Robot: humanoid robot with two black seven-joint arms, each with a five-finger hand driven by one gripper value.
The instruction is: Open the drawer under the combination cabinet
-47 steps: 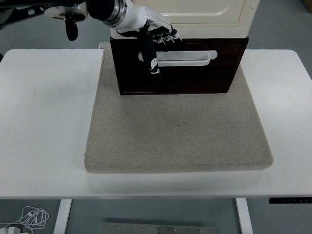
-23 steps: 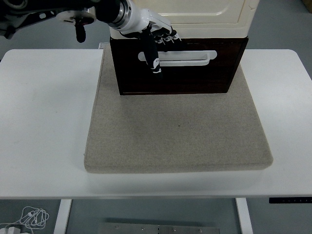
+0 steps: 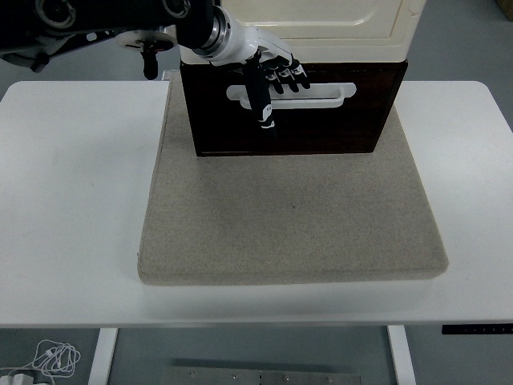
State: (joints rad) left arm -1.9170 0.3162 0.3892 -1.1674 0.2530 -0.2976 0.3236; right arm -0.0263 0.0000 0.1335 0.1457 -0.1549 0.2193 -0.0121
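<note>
One dark wooden drawer (image 3: 292, 120) sits under the cream cabinet (image 3: 321, 28) at the far end of a beige mat (image 3: 288, 216) on the white counter (image 3: 72, 200). My left robot hand (image 3: 268, 76) is still moving in towards its white handle (image 3: 309, 95), fingers (image 3: 260, 100) loosely extended over the bar's left end; they do not grip it yet. The drawer looks closed, contents hidden.

Bright, even overhead light gives a sharp picture with soft shadows under the grey mat (image 3: 292, 216), mild glare on the white table (image 3: 72, 200), and a dark drawer front (image 3: 321, 124).
</note>
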